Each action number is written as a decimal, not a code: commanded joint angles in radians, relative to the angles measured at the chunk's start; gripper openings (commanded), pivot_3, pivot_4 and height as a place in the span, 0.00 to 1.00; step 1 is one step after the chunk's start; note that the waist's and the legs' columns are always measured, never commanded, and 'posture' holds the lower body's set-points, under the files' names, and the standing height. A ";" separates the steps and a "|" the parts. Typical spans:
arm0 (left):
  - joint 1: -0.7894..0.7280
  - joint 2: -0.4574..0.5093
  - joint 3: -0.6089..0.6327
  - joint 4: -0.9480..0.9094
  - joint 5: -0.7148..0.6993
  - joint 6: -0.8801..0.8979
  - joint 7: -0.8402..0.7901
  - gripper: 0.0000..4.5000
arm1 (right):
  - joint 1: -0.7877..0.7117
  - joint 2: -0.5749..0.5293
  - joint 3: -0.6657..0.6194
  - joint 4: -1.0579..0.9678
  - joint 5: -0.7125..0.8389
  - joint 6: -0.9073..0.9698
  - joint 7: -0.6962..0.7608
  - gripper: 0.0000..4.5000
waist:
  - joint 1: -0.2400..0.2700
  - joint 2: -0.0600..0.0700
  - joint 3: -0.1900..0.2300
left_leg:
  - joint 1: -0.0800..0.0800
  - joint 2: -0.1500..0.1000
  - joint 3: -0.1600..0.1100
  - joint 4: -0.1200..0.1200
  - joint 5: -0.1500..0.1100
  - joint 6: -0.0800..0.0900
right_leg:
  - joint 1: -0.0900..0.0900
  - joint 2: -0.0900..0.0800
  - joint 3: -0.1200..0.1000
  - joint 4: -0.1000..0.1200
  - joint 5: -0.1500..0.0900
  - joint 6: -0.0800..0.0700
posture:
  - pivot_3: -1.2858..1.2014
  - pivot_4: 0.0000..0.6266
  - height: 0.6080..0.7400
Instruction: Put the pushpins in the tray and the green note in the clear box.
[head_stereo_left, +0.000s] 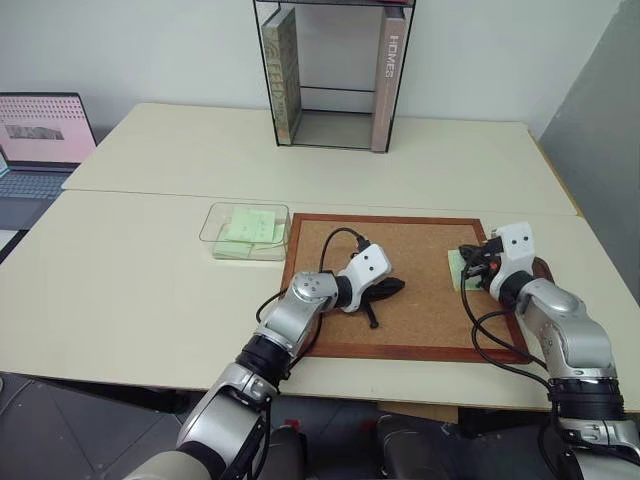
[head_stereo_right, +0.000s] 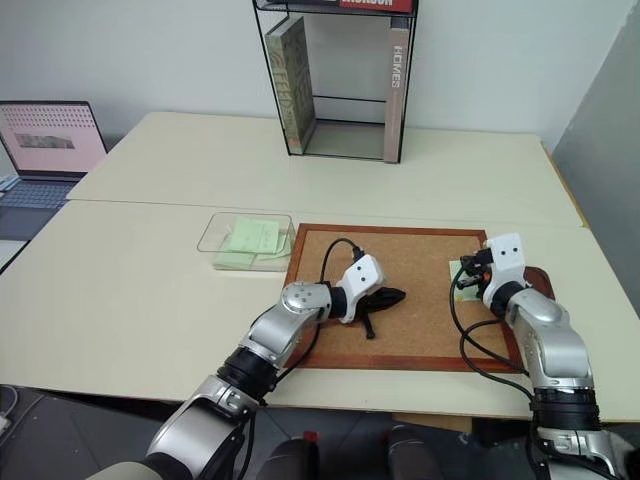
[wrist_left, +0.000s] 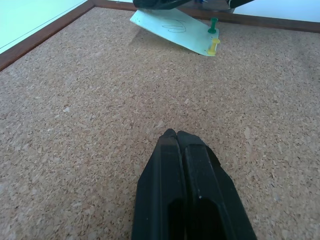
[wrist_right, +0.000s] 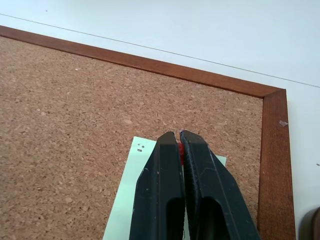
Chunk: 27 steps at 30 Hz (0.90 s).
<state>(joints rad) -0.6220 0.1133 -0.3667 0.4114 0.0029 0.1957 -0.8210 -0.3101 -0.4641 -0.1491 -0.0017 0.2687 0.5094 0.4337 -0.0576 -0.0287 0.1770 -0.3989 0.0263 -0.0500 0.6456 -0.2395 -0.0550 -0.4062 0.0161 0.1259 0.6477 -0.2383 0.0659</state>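
Note:
The green note (wrist_right: 131, 190) lies at the right end of the cork board (head_stereo_left: 420, 300). My right gripper (wrist_right: 180, 136) hovers right over it, shut on a red pushpin (wrist_right: 180, 149) that shows between the fingertips. In the left wrist view, a green pushpin (wrist_left: 213, 24) and a yellow pushpin (wrist_left: 214, 46) stand in a corner of the note (wrist_left: 172, 26). My left gripper (wrist_left: 175, 135) rests shut and empty on the middle of the board. The tray (head_stereo_right: 541, 277) peeks out behind my right wrist. The clear box (head_stereo_left: 212, 226) sits left of the board, with pale green slips inside.
A tall black-framed open shelf (head_stereo_left: 335, 70) with books stands at the back of the table. A laptop (head_stereo_left: 40, 135) sits open at the far left. The cork board's wooden frame (wrist_right: 150, 62) runs close behind the note.

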 joint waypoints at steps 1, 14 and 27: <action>-0.003 -0.004 -0.024 0.029 0.022 0.011 -0.007 0.00 | 0.005 -0.005 -0.052 -0.080 0.032 0.020 -0.016 0.01 | 0.000 0.000 0.000 | 0.000 0.000 0.000 0.000 0.000 0.000 | 0.000 0.000 0.000 0.000 0.000 0.000 | 0.52 0.24 1.00; -0.008 -0.011 -0.025 0.040 0.024 -0.001 -0.010 0.00 | 0.035 -0.016 -0.126 -0.207 0.086 0.093 -0.053 0.01 | 0.001 0.000 0.000 | 0.000 0.000 0.000 0.000 0.000 0.000 | 0.000 0.000 0.000 0.000 0.000 0.000 | 0.52 0.24 1.00; -0.007 -0.013 -0.026 0.040 0.026 -0.017 -0.020 0.00 | 0.238 -0.179 -0.196 -0.255 -0.047 0.116 -0.086 0.01 | 0.002 0.001 0.000 | 0.000 0.000 0.000 0.000 0.000 0.000 | 0.000 0.000 0.000 -0.001 -0.001 -0.001 | 0.52 0.24 1.00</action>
<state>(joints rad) -0.6341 0.1065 -0.3673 0.4348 0.0114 0.1786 -0.8384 -0.0730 -0.6219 -0.3241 -0.2461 0.2429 0.6227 0.3556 -0.0554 -0.0280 0.1766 -0.3987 0.0259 -0.0498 0.6458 -0.2394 -0.0549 -0.4060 0.0157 0.1263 0.6468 -0.2394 0.0643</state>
